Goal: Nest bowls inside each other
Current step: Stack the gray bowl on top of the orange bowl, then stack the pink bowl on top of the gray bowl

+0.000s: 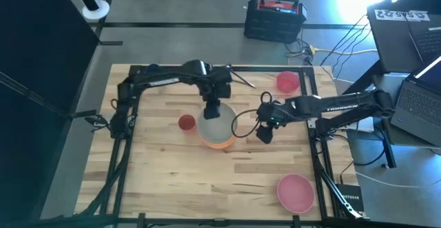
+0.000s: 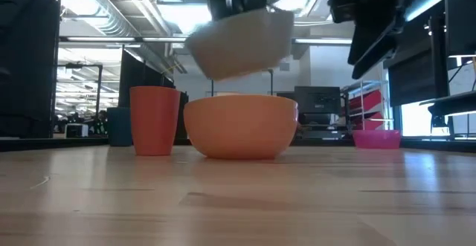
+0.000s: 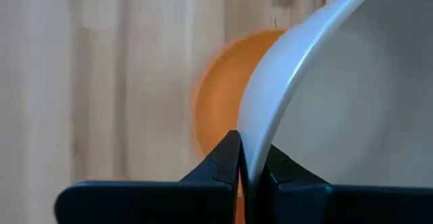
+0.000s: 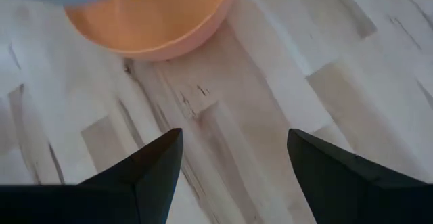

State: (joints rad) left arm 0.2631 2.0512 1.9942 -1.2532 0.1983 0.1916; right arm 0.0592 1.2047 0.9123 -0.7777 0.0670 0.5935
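Observation:
A whitish bowl point(image 1: 218, 126) hangs in the air above a larger orange bowl point(image 2: 241, 127), which stands upright on its base in the middle of the table. My left gripper point(image 1: 212, 109) is shut on the whitish bowl. My right gripper point(image 1: 265, 133) hovers open just to the right of the orange bowl point(image 4: 149, 21), with only bare table between its fingers. A small red cup point(image 1: 186, 122) stands left of the orange one, and a dark blue one point(image 2: 117, 125) shows behind it in the low view. My left gripper pinches the whitish bowl's rim point(image 3: 249, 132) on the bowl's far side, one finger point(image 3: 226, 160) outside the wall and the other inside. The fingers come from above, pointing steeply down. The bowl point(image 2: 242, 41) hangs clear above the orange bowl, a little tilted, opening up.
A pink-red bowl point(image 1: 287, 82) sits near the table's far right corner and a pale pink bowl point(image 1: 296, 191) near the front right. The near middle and left of the wooden table point(image 1: 172, 187) are bare. A black crate point(image 1: 274, 18) stands on the floor beyond the table.

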